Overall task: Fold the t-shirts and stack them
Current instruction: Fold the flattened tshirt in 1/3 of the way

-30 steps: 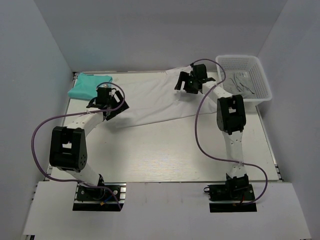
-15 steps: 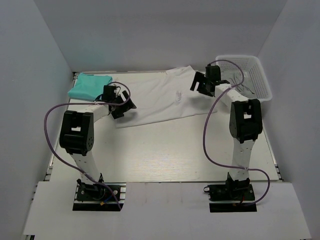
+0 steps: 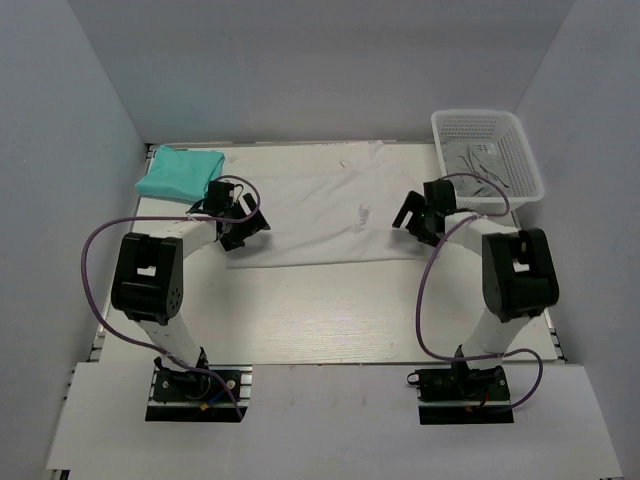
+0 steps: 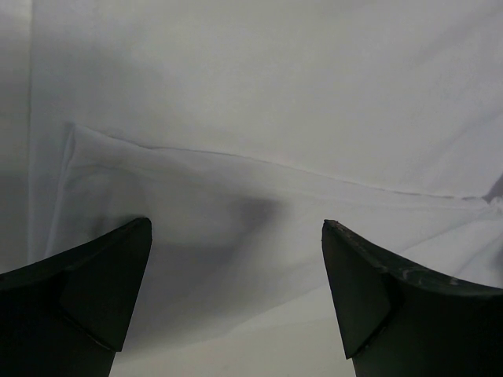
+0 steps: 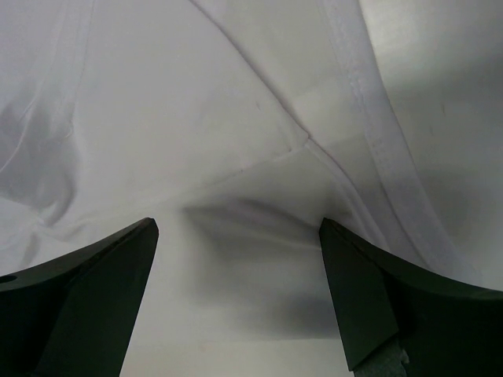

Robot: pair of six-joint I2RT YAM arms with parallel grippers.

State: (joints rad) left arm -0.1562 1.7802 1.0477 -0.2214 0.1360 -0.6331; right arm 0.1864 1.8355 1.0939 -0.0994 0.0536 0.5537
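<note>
1. White, soft cloth t-shirt (image 3: 320, 200) lies spread flat across the middle of the pale table (image 3: 320, 310), its near hem below both grippers.
2. Left gripper (image 4: 236, 236) and right gripper (image 5: 236, 228) sit over the near corners, jaws wide apart, holding nothing.
3. It looks light and limp and would likely drape and slide, so pinch the hem corners.
4. Farther back lie a folded teal cloth t-shirt (image 3: 178, 172), far left, and a white plastic mesh basket (image 3: 478, 113), far right.
5. Count: two shirts, one basket.
</note>
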